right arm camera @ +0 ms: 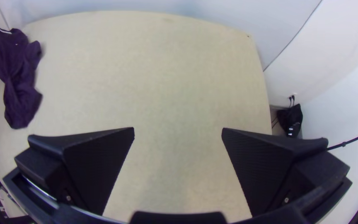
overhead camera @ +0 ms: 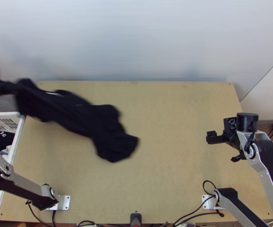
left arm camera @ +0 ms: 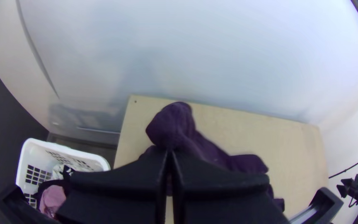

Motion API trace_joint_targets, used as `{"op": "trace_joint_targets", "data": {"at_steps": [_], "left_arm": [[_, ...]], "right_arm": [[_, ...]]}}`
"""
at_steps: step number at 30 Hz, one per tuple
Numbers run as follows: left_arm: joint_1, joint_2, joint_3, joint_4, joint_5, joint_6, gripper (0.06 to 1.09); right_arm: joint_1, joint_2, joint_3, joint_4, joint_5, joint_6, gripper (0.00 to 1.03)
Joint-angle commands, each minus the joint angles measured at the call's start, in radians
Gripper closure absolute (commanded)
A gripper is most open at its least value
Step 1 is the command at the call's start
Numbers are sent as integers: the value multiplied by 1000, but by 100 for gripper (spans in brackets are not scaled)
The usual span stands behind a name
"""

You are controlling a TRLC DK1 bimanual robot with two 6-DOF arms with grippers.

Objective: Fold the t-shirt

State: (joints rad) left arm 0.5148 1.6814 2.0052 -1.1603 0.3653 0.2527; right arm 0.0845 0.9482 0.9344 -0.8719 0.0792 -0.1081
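Spreading its empty fingers wide, my right gripper (overhead camera: 211,137) is facing open room across the wooden table (overhead camera: 170,113); the left edge is running near my left gripper (overhead camera: 16,87), whose nearly closed fingers are pinching the black t-shirt (overhead camera: 87,119), bunched lengthwise and slanting away from them.

The wall (overhead camera: 136,38) and table (overhead camera: 174,132) are brightly and fairly evenly lit; where the light comes from cannot be told. Faint, soft-edged shadows are cast on both. In the top view, the t-shirt (overhead camera: 75,113) and left gripper (overhead camera: 16,88) are blurred. In the wrist views, straight edges are bent and corners darkened.
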Motion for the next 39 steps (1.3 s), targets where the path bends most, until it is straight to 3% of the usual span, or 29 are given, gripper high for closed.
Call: {"op": "trace_joint_targets", "data": {"at_steps": [1, 6, 9, 13, 16, 20, 21, 22, 23, 24, 34, 39], "left_arm": [[-93, -78, 250, -141, 84, -27, 105], [-644, -111, 191, -148, 77, -63, 101], [-920, -51, 237, -114, 11, -36, 98], [-1161, 34, 265, -1, -78, -18, 98], [-1289, 70, 228, 246, -220, 7, 98], [-1434, 216, 299, 355, -253, -29, 98], [-1466, 245, 297, 361, -253, -36, 88], [-1497, 273, 296, 361, -255, -43, 65], [-1526, 301, 294, 361, -255, -49, 28], [-1549, 324, 293, 361, -253, -56, 8], [-1587, 347, 293, 338, -250, -63, 10], [-1417, 294, 228, 212, -266, -66, 10]], "right_arm": [[-17, -22, -31, 2, 1, 38, 5], [-49, -58, -55, 2, 1, 33, 5], [-106, -101, -80, 1, 2, 12, 5], [-247, -161, -114, -4, 2, -30, 5], [-358, -209, -151, -4, 1, -76, 5], [-465, -256, -184, -12, 2, -116, 5], [-488, -259, -186, -10, 2, -119, 5], [-508, -261, -189, -10, 1, -125, 5], [-528, -262, -192, -10, 1, -128, 5], [-540, -264, -195, -10, 1, -130, 5], [-531, -246, -206, 8, -2, -130, 5], [-353, -204, -213, 7, -4, -96, 5]]}}
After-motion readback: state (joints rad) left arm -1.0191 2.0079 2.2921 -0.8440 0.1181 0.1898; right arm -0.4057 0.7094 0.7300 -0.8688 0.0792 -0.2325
